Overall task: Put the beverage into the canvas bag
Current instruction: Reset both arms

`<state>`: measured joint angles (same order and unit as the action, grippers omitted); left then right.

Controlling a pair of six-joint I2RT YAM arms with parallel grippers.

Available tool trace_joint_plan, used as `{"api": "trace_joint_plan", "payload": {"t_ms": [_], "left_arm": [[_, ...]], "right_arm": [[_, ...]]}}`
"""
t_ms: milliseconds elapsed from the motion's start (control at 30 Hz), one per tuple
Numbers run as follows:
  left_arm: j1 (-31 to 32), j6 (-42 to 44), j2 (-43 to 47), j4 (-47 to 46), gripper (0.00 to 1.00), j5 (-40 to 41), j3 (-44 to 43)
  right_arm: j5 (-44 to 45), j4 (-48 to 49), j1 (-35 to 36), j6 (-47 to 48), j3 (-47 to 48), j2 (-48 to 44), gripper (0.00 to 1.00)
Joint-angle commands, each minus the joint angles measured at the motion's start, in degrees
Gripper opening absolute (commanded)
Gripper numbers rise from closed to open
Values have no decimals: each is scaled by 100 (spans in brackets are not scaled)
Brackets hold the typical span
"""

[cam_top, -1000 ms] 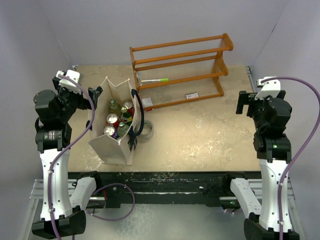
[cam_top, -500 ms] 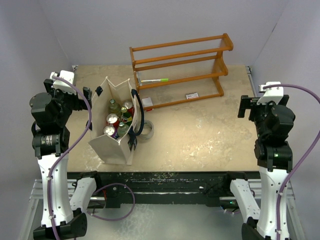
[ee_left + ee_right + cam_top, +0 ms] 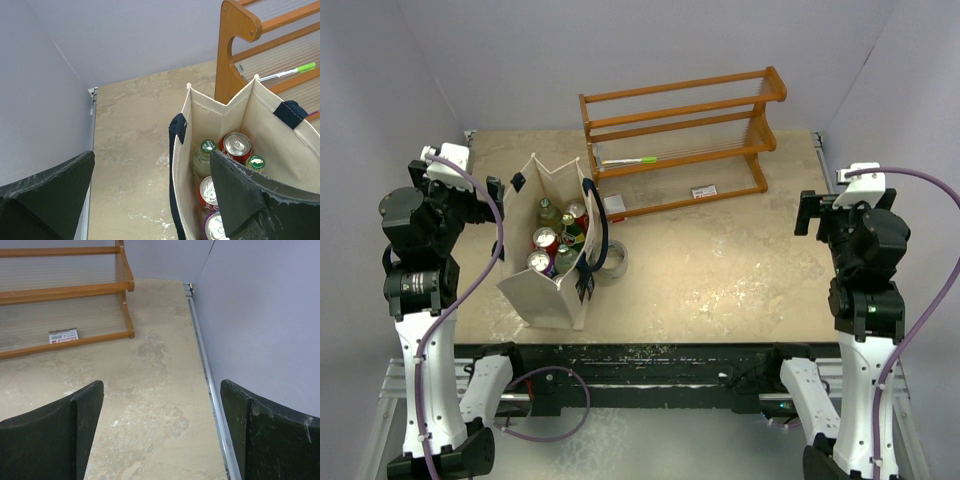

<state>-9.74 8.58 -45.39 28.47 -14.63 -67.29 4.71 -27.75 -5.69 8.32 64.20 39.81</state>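
while left gripper & right gripper gape wide, boxy canvas bag holds cans.

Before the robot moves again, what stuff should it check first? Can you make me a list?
1. Left gripper open and holding nothing: ok.
2. Right gripper open and holding nothing: ok.
3. Canvas bag standing upright with its mouth open: ok.
4. Drinks inside the bag: ok, cans and bottles stand in it.
5. No drink left outside the bag: ok, none in view; only what looks like a roll of tape sits beside it.
6. Room in the bag for one more drink: cannot tell.
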Motion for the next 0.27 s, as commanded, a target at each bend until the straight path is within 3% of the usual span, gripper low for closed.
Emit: {"api": "trace_joint_plan", "payload": {"t_ms": [0,233], "left_arm": [[-37,44,39,-109,99,-52,-182],[-37,76,52,-81,99,-45,-195]], "right_arm": [[-88,157,-32,56,23,18,100],[-89,182,-37,56,-28,8,100]]}}
